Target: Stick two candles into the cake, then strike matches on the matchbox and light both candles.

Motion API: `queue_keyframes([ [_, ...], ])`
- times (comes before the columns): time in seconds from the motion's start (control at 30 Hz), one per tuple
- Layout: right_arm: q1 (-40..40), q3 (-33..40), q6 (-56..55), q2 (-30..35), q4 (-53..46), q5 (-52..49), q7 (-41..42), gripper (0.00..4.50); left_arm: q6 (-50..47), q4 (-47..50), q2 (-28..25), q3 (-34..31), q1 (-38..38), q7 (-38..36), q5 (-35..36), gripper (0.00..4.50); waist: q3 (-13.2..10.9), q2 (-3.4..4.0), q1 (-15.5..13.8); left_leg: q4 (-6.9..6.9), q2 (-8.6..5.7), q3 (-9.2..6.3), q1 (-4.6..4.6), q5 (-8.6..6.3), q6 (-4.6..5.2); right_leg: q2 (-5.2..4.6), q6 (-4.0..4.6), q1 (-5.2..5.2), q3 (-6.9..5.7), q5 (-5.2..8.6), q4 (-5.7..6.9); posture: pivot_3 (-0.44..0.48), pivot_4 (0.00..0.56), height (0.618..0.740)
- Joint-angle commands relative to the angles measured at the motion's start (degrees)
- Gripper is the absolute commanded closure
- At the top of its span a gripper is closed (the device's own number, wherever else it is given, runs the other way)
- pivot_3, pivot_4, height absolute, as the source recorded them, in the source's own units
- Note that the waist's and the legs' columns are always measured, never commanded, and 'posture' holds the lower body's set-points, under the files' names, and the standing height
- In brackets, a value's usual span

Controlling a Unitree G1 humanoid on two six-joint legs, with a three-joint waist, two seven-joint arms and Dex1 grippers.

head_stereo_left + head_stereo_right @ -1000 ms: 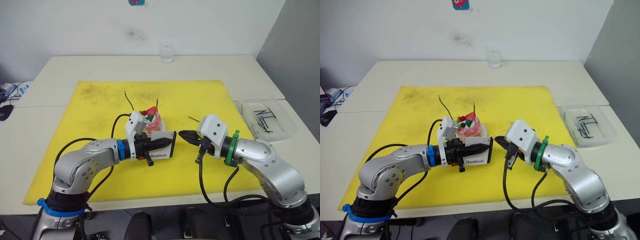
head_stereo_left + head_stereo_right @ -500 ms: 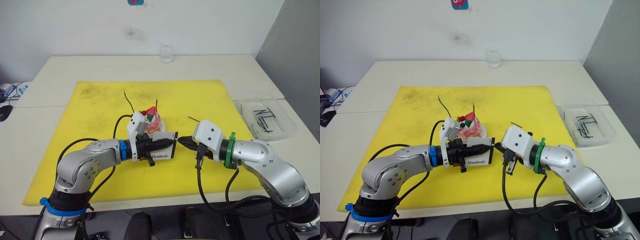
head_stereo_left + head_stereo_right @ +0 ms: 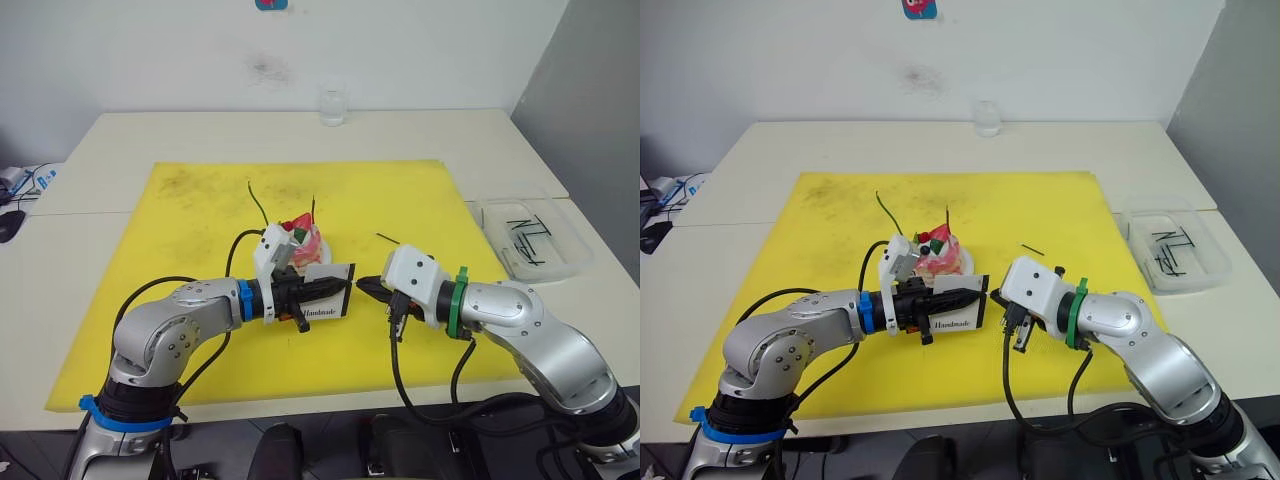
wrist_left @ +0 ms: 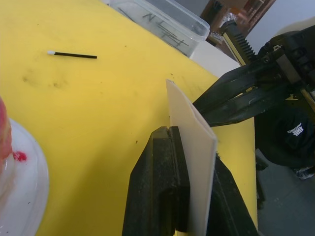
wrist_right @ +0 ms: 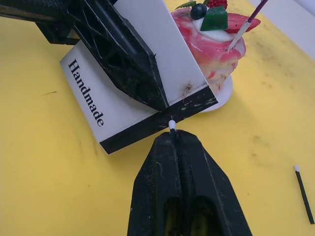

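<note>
A pale table (image 3: 150, 135) carries a big yellow mat (image 3: 200, 200), and nearly everything sits on that mat. Off its right edge rests a clear plastic tray (image 3: 570, 262) with a few spare matches (image 3: 527, 232) lying inside. At the back of the table, near the wall, stands a small clear glass (image 3: 333, 104). Toward the middle of the mat is the little pink-and-white cake (image 3: 303, 243) on its white plate (image 5: 224, 93), topped with strawberry and a dark berry; the green candle (image 3: 258, 201) and the dark red candle (image 3: 314, 209) both stand stuck in it, the green one leaning off to the left. Just in front of the cake the left tool (image 3: 338, 285) is pinching the white matchbox (image 5: 135, 73) on edge, its fingers pressed onto the flat faces, the "Handmade" lettering facing forward and the black strip (image 5: 157, 120) turned toward the right arm. The right tool (image 5: 172, 135) comes in from the right with its fingers pressed together on a match (image 5: 172, 125), only the pale head poking out beyond the tips; that head sits right against the black strip, as far as I can see touching it. One loose match (image 3: 388, 239) lies on the mat to the right of the cake, apart from both arms.
</note>
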State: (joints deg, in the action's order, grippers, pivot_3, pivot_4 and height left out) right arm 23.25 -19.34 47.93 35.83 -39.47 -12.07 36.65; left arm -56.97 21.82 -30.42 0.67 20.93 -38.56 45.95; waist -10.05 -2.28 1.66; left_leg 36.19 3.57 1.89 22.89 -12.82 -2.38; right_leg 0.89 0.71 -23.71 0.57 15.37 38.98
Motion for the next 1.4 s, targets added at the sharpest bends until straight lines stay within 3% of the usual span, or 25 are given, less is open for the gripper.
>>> queue_keyframes([
  [0.03,1.13,0.16,-0.43,-0.6,0.04,0.89,-0.83,4.47,0.82,2.74,-0.25,-0.17,0.63,-1.55,1.41,4.5,0.0,0.0,0.0,0.0,0.0,0.0,0.0,0.0,0.0,0.0,0.0,0.0,0.0,0.0,0.0,0.0,0.15,0.735],
  [0.37,1.64,0.92,-0.86,-3.39,-0.53,0.33,-1.69,4.47,1.13,2.94,-1.05,0.71,-0.56,-2.18,0.87,4.5,0.0,0.0,0.0,0.0,0.0,0.01,0.01,0.0,0.0,0.0,0.0,-0.01,0.01,0.0,0.0,0.0,0.15,0.735],
  [0.77,1.17,2.62,0.16,1.63,-3.46,-2.44,2.73,4.47,3.8,-0.8,0.02,0.24,0.47,-0.72,-2.64,4.5,0.0,0.0,0.01,0.0,0.0,0.01,0.0,0.0,0.0,0.0,0.0,-0.01,0.0,0.0,-0.01,0.0,0.15,0.735],
  [1.4,2.02,0.98,-0.54,0.04,-1.01,-0.56,-0.13,4.47,1.7,0.81,-0.23,0.12,0.02,-1.81,-0.2,4.5,0.0,0.0,0.01,0.0,0.0,0.0,0.01,0.0,0.0,0.0,0.0,-0.01,0.0,0.0,-0.01,0.0,0.15,0.735],
])
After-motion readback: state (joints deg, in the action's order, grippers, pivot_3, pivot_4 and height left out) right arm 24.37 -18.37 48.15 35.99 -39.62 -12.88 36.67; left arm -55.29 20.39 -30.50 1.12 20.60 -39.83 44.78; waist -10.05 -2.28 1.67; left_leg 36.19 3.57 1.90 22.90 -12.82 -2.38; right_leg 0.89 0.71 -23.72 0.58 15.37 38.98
